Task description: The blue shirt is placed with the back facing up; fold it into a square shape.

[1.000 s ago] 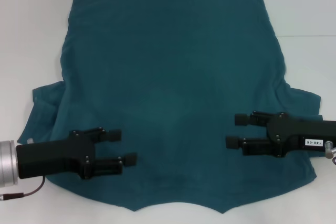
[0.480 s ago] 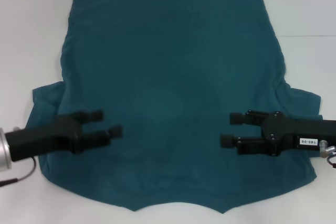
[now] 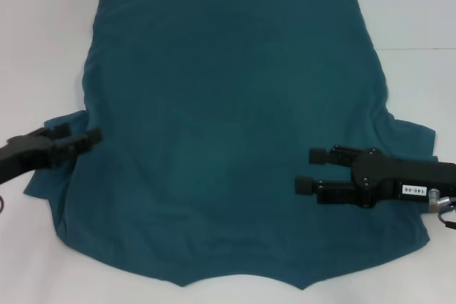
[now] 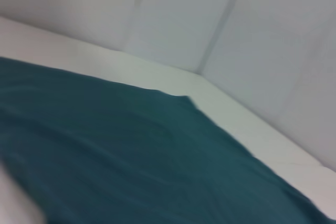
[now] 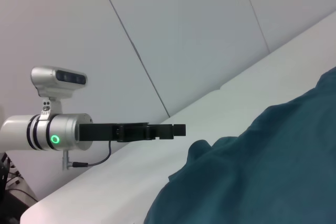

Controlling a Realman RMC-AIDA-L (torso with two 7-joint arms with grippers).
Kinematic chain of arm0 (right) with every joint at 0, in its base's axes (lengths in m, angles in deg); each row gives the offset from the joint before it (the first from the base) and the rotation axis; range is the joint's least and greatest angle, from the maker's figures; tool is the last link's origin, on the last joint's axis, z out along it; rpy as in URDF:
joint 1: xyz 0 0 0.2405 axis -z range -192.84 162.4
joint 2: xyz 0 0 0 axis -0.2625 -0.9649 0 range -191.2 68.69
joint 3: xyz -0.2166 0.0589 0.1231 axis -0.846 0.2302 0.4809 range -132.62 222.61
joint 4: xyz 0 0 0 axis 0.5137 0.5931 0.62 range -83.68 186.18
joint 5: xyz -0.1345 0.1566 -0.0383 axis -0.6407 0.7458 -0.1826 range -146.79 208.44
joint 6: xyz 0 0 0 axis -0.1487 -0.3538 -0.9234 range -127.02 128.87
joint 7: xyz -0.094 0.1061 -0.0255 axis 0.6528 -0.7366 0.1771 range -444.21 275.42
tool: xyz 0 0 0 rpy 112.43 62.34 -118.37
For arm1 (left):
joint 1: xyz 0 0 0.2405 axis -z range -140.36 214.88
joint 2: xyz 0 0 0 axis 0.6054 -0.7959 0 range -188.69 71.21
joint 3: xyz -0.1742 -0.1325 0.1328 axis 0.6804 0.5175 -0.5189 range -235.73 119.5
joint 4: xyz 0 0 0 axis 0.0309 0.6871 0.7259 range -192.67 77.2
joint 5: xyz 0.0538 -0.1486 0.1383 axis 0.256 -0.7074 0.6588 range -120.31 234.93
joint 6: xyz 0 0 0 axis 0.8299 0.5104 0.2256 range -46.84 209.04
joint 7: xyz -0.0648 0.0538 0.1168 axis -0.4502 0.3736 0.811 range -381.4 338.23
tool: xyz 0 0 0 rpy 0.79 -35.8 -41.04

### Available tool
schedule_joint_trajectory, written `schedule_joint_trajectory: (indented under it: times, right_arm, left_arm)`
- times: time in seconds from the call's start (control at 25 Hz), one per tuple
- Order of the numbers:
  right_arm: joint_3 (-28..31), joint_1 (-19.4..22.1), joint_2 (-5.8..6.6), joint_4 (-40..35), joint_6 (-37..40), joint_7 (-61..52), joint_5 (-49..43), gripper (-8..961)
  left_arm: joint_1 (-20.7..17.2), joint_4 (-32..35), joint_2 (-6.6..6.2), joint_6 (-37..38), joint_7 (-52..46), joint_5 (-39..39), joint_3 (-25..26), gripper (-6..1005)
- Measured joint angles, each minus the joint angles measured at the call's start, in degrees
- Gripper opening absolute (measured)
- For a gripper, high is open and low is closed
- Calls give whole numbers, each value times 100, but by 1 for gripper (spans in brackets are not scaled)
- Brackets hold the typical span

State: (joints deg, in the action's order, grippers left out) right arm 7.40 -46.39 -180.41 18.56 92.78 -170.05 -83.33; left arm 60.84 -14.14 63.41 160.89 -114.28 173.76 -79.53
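Note:
The blue shirt lies spread flat on the white table, hem at the far side, neck edge at the near side, sleeves out to both sides. My left gripper is open and empty, low over the shirt's left sleeve at its left edge. It also shows in the right wrist view. My right gripper is open and empty, hovering over the shirt's right side near the right sleeve, fingers pointing toward the middle. The shirt also shows in the left wrist view and the right wrist view.
The white table shows around the shirt on both sides and along the near edge. Pale wall panels stand behind the table. A thin cable hangs by the left arm.
My left gripper has swung left and away from me, from over the shirt's lower left body out to the left sleeve. My right gripper has crept slightly toward the middle.

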Motion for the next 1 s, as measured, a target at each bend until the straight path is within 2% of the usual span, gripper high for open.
schedule_joint_trajectory:
  times: [0.2, 0.44, 1.0]
  right_arm:
    - [32, 13, -39, 49, -2, 70, 28, 913]
    - [44, 16, -39, 80, -2, 47, 28, 911]
    - [51, 24, -37, 79, -1, 23, 25, 906]
  left_arm:
    - [-69, -3, -15, -618, -325, 2, 48, 870]
    - [-97, -121, 29, -1403, -463, 44, 54, 871]
    - [-36, -443, 42, -1899, -409, 79, -329, 872]
